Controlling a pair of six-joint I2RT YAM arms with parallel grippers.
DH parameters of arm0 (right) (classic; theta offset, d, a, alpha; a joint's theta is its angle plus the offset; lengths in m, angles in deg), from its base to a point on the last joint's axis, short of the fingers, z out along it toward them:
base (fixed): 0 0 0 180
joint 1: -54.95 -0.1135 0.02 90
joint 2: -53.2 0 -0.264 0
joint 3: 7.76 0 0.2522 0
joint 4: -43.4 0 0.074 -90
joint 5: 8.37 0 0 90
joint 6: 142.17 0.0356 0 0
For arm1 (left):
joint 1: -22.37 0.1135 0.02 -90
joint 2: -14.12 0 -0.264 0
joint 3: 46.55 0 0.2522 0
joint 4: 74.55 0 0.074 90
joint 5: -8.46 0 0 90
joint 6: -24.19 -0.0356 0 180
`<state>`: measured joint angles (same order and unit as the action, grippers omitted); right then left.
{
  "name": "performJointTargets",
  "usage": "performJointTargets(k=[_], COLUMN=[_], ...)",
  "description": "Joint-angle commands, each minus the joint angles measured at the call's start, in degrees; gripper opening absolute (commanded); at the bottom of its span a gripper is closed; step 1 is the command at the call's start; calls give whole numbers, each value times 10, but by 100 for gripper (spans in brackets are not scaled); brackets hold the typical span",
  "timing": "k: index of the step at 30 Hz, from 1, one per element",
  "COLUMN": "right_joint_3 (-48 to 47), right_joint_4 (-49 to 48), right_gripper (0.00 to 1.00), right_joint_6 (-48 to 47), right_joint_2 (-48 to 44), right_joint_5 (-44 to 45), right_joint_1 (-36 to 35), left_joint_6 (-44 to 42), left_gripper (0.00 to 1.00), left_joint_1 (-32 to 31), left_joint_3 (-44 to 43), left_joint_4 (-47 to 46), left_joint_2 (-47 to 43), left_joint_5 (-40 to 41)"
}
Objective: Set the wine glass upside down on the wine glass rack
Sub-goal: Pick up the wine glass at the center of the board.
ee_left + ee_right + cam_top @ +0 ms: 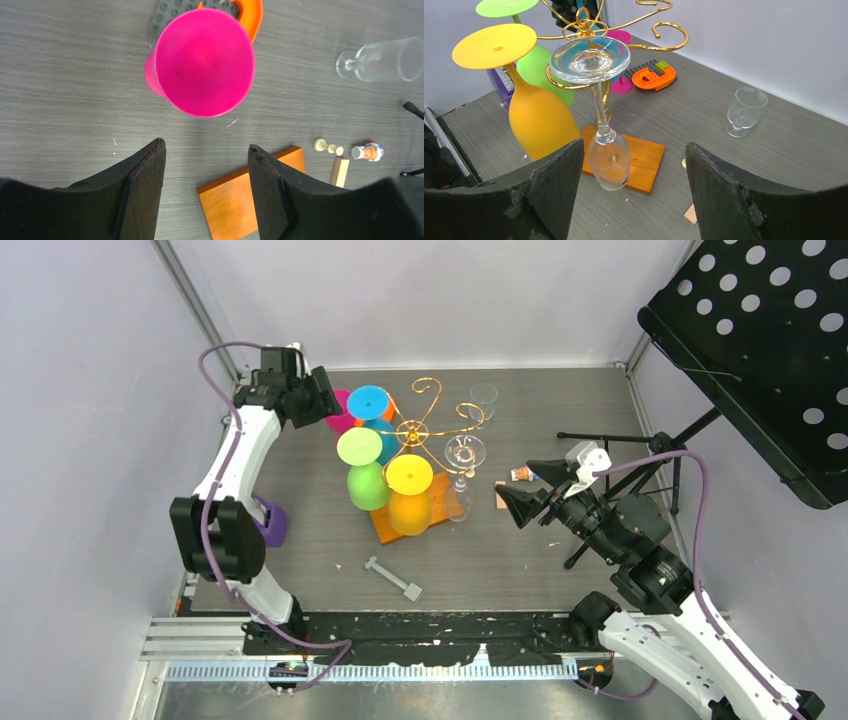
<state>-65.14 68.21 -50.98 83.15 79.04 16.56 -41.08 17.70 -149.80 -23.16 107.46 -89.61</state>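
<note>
The clear wine glass (609,159) hangs upside down on the rack (430,420). Its round foot sits on top in 1 of the gold wire loops, and its bowl points down just above the orange wooden base (644,157). In the overhead view it is on the rack's right side, the side nearest the right arm.

The right gripper (634,144) is near this glass and faces it. Its 2 fingers (559,185) stand wide apart with nothing between them, and they do not touch the glass.

The left gripper (206,146) is at the far left of the rack. Its 2 fingers (145,190) are also apart and empty. A pink glass (204,62) sits just beyond the fingertips, clear of both, and a corner of the orange base shows below the gap.

3 more coloured glasses hang upside down on the rack:
- a yellow one (539,120) beside the clear glass
- a green one (362,465)
- a blue one (368,402)

A small clear glass (744,111) stands upright on the grey table (560,400), behind the rack to the right. An orange toy piece (654,77) lies on a dark studded plate behind the rack. A small figure (367,151), a pale peg (328,146) and a wooden block (340,171) lie close together near the right gripper. A grey tool (393,578) lies in front of the base.
</note>
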Motion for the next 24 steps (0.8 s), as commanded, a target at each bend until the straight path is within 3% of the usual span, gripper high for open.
performJointTargets(k=[1,16,21,24], right_joint_3=[-6,16,17,16], right_joint_4=[6,22,28,32], right_gripper=[80,80,80,80], right_joint_6=[10,8,8,11], right_joint_2=[-14,-33,-35,-37], right_joint_5=[9,8,8,7], right_joint_1=[1,1,1,1], left_joint_6=[27,65,68,66], left_gripper=[60,58,51,40], left_joint_1=[5,12,12,12], left_joint_3=[-39,-89,-122,-142], left_joint_4=[-1,-1,5,19], left_joint_2=[16,89,136,165], left_joint_5=[19,112,107,107])
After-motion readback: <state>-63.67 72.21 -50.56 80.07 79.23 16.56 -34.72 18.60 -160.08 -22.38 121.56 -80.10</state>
